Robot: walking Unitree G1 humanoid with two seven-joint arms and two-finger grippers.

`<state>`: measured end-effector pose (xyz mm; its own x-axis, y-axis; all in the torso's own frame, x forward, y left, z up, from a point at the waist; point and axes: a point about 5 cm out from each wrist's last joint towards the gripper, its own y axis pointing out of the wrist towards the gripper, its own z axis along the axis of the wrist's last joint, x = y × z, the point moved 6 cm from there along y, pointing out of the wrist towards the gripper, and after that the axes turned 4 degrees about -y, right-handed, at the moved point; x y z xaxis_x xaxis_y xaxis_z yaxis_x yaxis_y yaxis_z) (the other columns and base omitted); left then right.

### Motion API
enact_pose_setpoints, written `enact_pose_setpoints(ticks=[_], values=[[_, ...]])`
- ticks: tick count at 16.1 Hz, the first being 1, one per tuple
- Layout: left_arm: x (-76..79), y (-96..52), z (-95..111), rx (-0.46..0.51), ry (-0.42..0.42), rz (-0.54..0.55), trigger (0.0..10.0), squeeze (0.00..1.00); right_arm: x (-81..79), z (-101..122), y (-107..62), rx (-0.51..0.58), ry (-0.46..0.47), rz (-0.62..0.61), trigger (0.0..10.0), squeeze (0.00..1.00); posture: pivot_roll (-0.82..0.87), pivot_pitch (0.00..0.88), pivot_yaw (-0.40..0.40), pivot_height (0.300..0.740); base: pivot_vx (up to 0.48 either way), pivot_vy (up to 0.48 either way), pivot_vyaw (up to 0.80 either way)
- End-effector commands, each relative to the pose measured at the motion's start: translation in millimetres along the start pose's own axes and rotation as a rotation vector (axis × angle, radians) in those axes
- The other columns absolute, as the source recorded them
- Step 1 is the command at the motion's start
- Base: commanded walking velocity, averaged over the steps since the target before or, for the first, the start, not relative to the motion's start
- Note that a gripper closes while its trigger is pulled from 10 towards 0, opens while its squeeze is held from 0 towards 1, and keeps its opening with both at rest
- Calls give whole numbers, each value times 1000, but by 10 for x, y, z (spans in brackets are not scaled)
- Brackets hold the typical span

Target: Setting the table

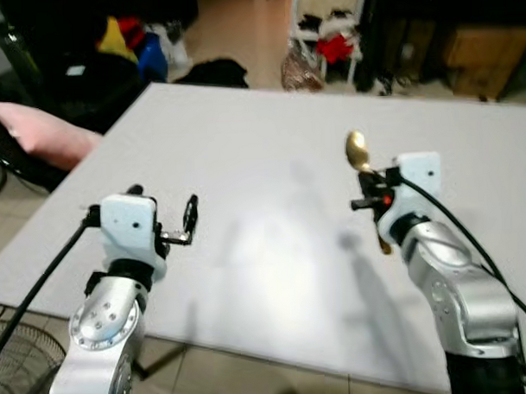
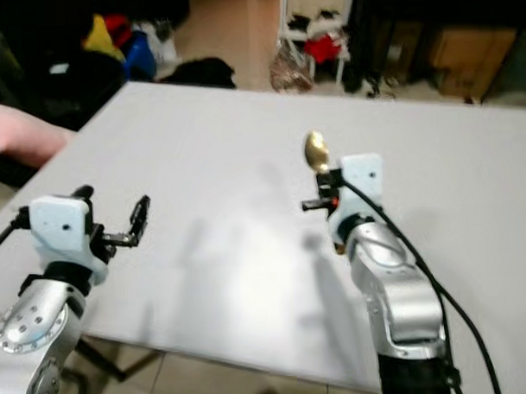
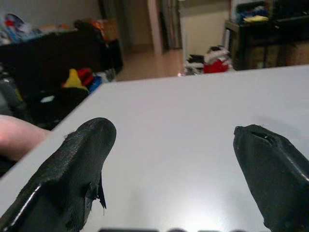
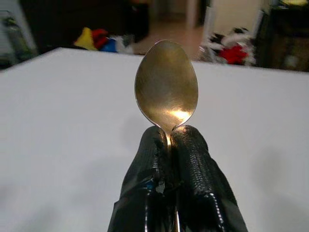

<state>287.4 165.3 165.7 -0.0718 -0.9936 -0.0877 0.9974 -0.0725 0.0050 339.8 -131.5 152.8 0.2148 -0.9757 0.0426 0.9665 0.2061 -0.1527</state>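
One gold spoon (image 4: pixel 166 87), one white table (image 1: pixel 244 146), one pink cushion (image 1: pixel 40 134)

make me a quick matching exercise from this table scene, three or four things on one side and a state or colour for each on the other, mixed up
Things:
1. spoon
2. left gripper
3. right gripper
4. table

States or colours:
A. open, holding nothing
B. pale grey, bare top
C. golden, bowl pointing up above the fingers
D. shut on a handle

Pairs: 1-C, 2-A, 3-D, 4-B
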Motion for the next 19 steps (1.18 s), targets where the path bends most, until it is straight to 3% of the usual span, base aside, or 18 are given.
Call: enact_pose_setpoints(ticks=[1,6,10,19], values=[[-67,12,-44,-15,14,20,10000,0,-79,30,2,3,3,25,10000,0,-94,0,44,740,375,0,0],[-40,51,-48,-18,28,2,10000,0,-67,-52,-32,-30,4,12,10000,0,-103,0,63,740,0,64,-86],[-47,77,-28,-14,37,-10,10000,0,-68,-75,-42,-36,25,1,10000,0,-95,0,79,740,0,451,-677],[-96,24,-34,-25,47,4,10000,0,-167,-85,1,-47,10,64,10000,0,-65,0,68,740,0,480,0]])
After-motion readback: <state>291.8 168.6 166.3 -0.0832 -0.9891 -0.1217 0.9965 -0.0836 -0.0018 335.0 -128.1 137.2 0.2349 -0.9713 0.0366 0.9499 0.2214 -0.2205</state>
